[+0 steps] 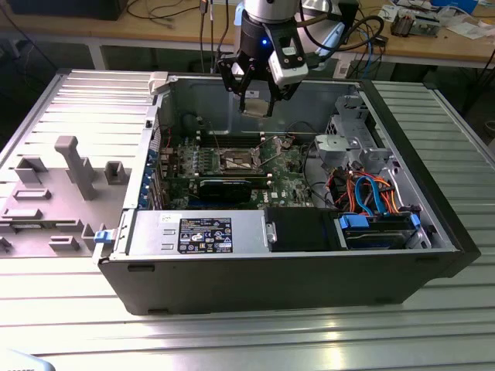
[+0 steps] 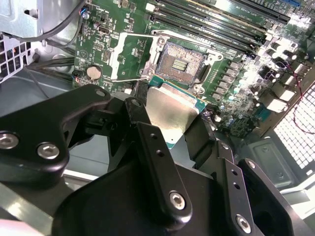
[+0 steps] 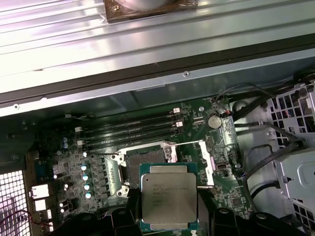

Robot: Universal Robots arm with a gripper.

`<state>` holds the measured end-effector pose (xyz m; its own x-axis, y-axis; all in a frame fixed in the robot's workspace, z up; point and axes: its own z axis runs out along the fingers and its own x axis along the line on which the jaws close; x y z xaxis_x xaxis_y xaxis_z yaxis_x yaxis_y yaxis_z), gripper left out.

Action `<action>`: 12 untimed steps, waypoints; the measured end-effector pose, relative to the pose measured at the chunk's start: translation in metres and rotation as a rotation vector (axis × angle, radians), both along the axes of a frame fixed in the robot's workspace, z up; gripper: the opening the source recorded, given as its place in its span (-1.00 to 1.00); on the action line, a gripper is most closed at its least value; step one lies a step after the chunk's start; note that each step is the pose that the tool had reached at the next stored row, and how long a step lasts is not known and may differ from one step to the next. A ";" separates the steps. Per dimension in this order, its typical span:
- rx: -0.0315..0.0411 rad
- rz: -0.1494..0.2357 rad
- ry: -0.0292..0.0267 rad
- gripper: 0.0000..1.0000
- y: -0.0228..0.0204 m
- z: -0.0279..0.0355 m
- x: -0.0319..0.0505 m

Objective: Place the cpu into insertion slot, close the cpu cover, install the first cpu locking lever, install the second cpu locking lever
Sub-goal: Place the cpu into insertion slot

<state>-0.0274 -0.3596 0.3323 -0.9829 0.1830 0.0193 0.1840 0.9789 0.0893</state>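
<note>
the gripper [image 1: 257, 97] clamps the cpu [image 3: 169, 201] by its edges near the open insertion slot [image 3: 147, 158]; lowering it level and square matters.

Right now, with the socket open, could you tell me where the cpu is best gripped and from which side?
By two opposite thin edges, coming from above its flat metal top. The cpu is a thin square plate held up near the insertion slot, so the gripper pinching its sides, as it does here, probably leaves the underside free to seat.
</note>
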 end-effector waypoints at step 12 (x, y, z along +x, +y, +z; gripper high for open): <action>0.0000 -0.021 0.0000 0.09 0.0000 0.0000 0.0000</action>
